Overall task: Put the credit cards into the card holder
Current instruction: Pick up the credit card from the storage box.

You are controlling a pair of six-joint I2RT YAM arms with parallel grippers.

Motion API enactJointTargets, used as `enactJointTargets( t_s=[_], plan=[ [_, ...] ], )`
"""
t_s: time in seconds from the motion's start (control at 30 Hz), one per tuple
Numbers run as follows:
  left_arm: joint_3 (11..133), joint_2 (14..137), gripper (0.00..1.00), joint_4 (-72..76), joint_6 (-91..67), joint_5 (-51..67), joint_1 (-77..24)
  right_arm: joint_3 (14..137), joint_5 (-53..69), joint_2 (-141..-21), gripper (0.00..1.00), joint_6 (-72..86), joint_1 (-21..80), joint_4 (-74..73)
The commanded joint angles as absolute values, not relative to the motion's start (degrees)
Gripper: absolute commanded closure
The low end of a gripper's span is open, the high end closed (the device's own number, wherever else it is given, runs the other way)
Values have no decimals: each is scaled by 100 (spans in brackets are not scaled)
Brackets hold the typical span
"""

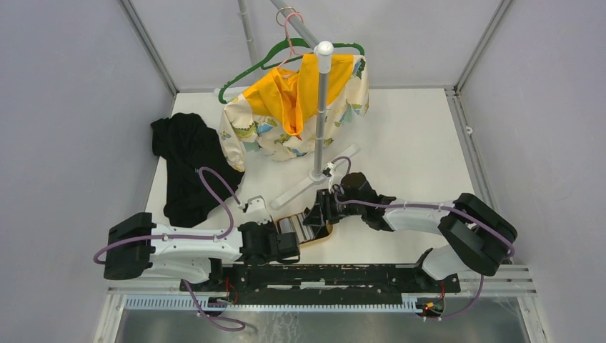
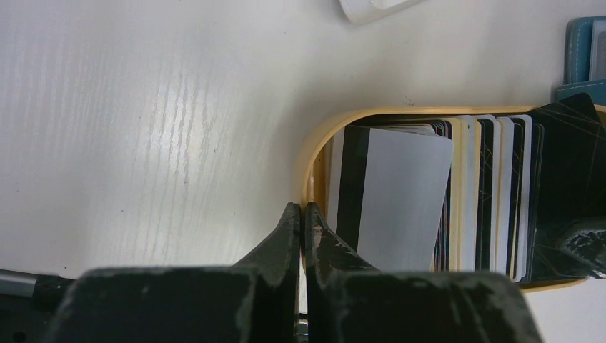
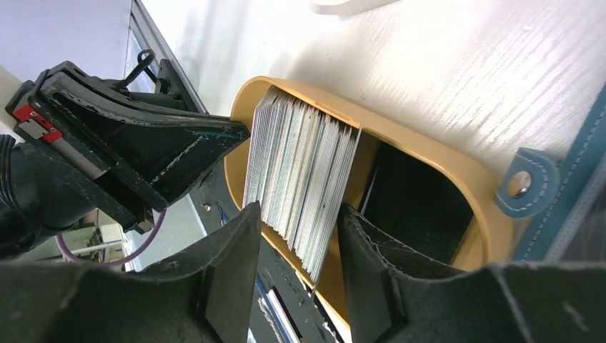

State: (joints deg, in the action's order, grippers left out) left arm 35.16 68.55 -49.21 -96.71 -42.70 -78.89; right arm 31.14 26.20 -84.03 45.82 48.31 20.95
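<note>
At the left of the overhead view a black cloth (image 1: 184,168) lies crumpled on the white table (image 1: 414,150). Below it, the left gripper (image 1: 286,244) reaches in towards the centre. In the left wrist view its jaws are pinched together on the left rim of the tan tray (image 2: 318,143), with only the rim between the fingertips (image 2: 291,227).

The credit cards (image 2: 407,200) stand on edge inside the tray as a packed row of black, white and cream stripes. The nearest card leans to one side.

The card holder (image 2: 580,43), teal with a paler inside, lies on the table at the upper right corner of that view, just beside the tray. In the right wrist view its small tab sits beside the tray's right rim.

Right of centre overhead, the right gripper (image 1: 323,211) comes down over the tray. Its jaws stand moderately apart, one on each side of the near end of the card stack, and the cards fan loosely between them.

Above the tray in the overhead view, a yellow garment (image 1: 300,107) hangs on a stand (image 1: 321,114).
</note>
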Motion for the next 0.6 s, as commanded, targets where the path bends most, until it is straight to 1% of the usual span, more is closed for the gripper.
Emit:
enactJointTargets(
  t_s=[0.0, 0.27, 0.33, 0.47, 0.57],
  plan=[
    [3609, 6605, 98, -4895, -10111, -4859, -7937, 3055, 2714, -8150, 52, 4562, 4690, 2499],
    [3612, 6617, 98, -4916, -10123, -4871, -7935, 3099, 2317, -8217, 67, 4067, 4607, 2005],
    [3615, 6631, 98, -4930, -10125, -4878, -7935, 3173, 2168, -8254, 69, 3875, 4605, 1814],
    [3628, 6628, 98, -4957, -10125, -4878, -7932, 3338, 1745, -8153, 63, 3247, 4605, 1459],
    [3640, 6636, 98, -4949, -10106, -4887, -7936, 3454, 1482, -8021, 55, 2853, 4633, 1243]
  ],
)
